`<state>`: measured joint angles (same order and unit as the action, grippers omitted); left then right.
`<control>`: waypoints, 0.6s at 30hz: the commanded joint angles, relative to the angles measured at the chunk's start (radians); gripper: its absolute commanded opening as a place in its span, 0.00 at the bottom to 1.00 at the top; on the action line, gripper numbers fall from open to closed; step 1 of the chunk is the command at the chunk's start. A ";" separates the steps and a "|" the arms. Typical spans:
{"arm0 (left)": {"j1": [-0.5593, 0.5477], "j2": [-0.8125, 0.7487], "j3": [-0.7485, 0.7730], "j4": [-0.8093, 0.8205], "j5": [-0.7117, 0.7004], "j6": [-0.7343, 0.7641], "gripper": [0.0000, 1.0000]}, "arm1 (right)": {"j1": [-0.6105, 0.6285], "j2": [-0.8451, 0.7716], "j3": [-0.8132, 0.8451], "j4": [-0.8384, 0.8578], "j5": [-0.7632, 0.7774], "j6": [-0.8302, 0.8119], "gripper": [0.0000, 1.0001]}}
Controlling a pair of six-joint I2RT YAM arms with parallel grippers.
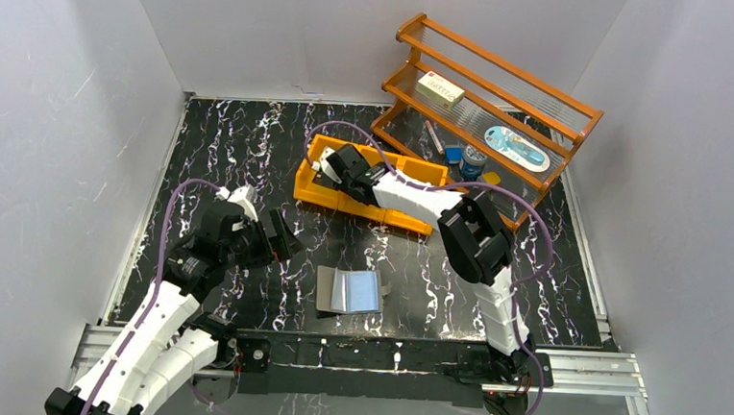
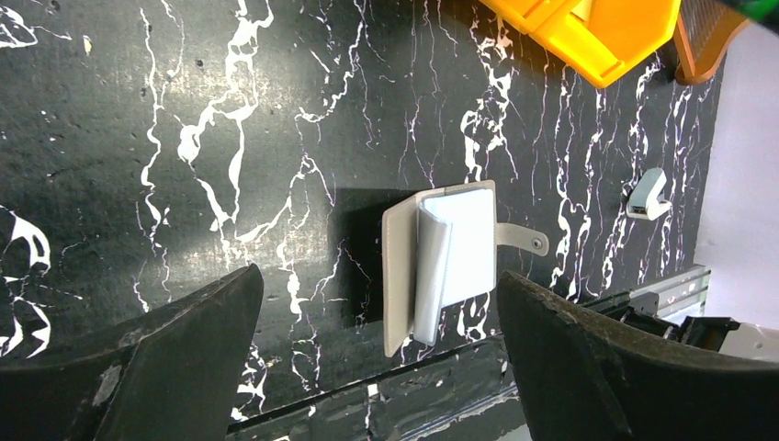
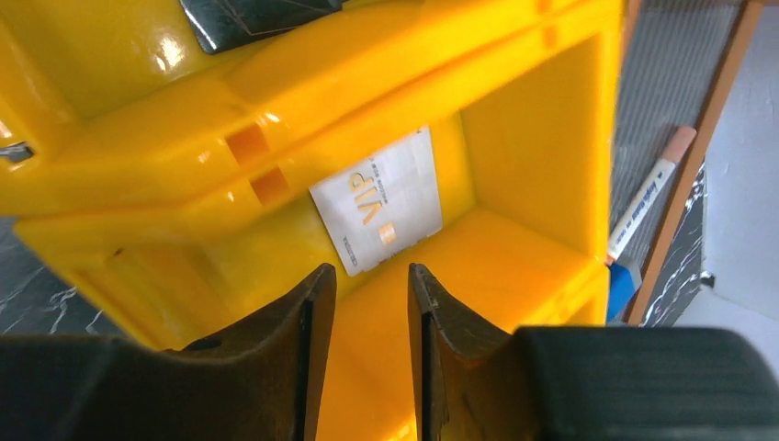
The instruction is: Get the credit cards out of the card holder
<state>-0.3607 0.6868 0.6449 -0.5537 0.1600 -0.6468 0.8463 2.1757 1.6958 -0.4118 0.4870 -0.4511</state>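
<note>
The card holder (image 1: 350,290) lies open on the black marble table near the front edge, pale blue-grey lining up; it also shows in the left wrist view (image 2: 450,262) with its snap strap to the right. My left gripper (image 1: 280,236) hovers to its left, open wide and empty (image 2: 377,285). My right gripper (image 1: 332,167) is over the orange bin (image 1: 320,200), its jaws a little apart and empty (image 3: 372,276). A silvery grey credit card (image 3: 381,202) marked VIP lies in the compartment just beyond the fingertips. A black card (image 3: 248,18) shows in the neighbouring compartment.
An orange wooden rack (image 1: 504,100) stands at the back right with a cream box (image 1: 442,90), a pen (image 3: 643,202) and small blue items. A small white clip (image 2: 648,193) lies right of the holder. White walls close in on three sides.
</note>
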 commanded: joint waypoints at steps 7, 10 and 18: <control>0.006 0.036 -0.034 0.063 0.162 -0.002 0.98 | 0.005 -0.336 -0.075 -0.111 -0.228 0.450 0.46; 0.006 0.062 -0.066 0.098 0.223 -0.012 0.97 | 0.005 -0.468 -0.255 -0.081 -0.414 0.734 0.47; 0.006 0.119 -0.139 0.193 0.326 -0.041 0.87 | 0.063 -0.737 -0.771 0.242 -0.619 1.255 0.46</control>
<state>-0.3607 0.7929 0.5278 -0.4183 0.3923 -0.6727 0.8623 1.5085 1.0721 -0.3424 -0.0139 0.4831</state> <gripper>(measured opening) 0.902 0.468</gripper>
